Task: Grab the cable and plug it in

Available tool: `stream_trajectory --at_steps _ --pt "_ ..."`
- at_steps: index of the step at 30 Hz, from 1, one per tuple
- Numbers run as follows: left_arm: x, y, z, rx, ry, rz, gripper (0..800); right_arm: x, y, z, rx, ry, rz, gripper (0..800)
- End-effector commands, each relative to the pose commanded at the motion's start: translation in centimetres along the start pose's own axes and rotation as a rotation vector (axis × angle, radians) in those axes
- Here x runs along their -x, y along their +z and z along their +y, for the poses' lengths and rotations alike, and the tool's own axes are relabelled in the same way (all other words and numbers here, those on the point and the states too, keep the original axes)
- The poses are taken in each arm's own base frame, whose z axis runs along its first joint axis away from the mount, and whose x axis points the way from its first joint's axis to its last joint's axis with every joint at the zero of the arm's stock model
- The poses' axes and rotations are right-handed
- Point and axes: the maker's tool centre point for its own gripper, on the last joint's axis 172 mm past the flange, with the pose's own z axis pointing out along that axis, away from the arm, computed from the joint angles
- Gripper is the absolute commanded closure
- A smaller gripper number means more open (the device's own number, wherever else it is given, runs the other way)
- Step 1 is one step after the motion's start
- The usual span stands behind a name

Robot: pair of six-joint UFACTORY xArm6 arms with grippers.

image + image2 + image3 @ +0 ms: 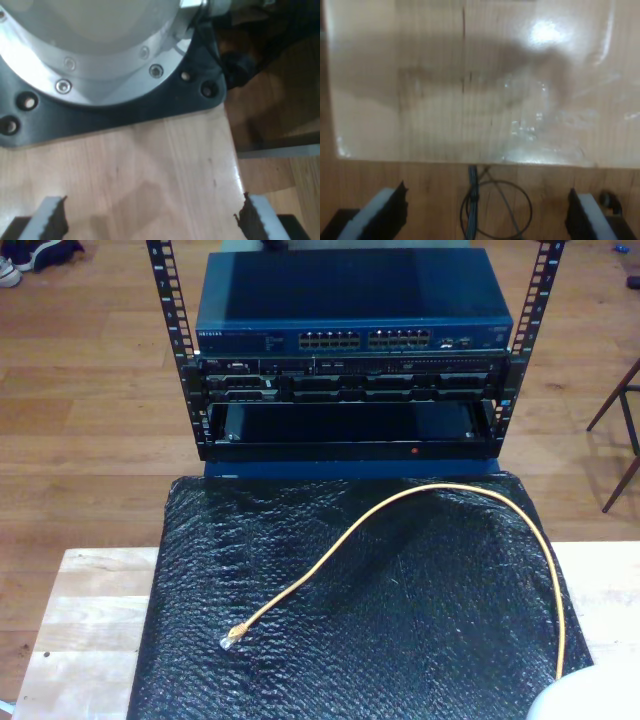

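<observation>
- Both grippers hang with nothing between their fingers: the first gripper (150, 220) is spread wide over the bare wooden surface (150, 170), and the second gripper (487, 212) is spread wide too.
- Nothing is picked up yet.
- On the black mat (420, 620) lies the cable (400, 502), loose, its clear plug (231, 638) free to grab, likely for the switch (350, 305) behind.

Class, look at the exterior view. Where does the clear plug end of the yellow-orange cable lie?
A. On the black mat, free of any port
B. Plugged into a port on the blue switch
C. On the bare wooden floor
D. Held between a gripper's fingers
A: the cable curves across the black mat, and its plug rests there, well short of the blue switch.
</observation>
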Motion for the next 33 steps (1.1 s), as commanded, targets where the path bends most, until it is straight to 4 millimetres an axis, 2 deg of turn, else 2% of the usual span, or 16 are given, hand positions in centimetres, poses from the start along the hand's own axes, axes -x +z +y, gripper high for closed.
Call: stream_trajectory --at_steps 6,12,18,23,27,33 --pt "0.1 -0.3 0.1 0.002 0.000 -0.002 0 0.6 -3.3 0.7 0.017 0.094 -0.004 1" --pt "-0.4 -1.5 0.4 0.008 -0.005 0.024 0 1.0 -6.3 4.8 0.127 0.143 0.001 6" --pt "-0.6 -2.9 0.7 0.013 -0.009 0.037 0 0.6 -8.8 6.5 0.126 0.194 0.048 13" --pt "-0.8 -6.5 0.7 0.004 -0.020 0.052 0 0.3 -9.2 9.0 0.096 0.188 0.077 13" --pt "-2.0 -9.0 -1.6 -0.041 0.008 0.082 0 0.6 -10.1 11.1 0.075 0.223 0.089 12" --pt "-2.8 -12.0 -3.8 -0.042 -0.003 0.083 0 -0.1 -12.3 14.0 0.013 0.245 0.161 8"
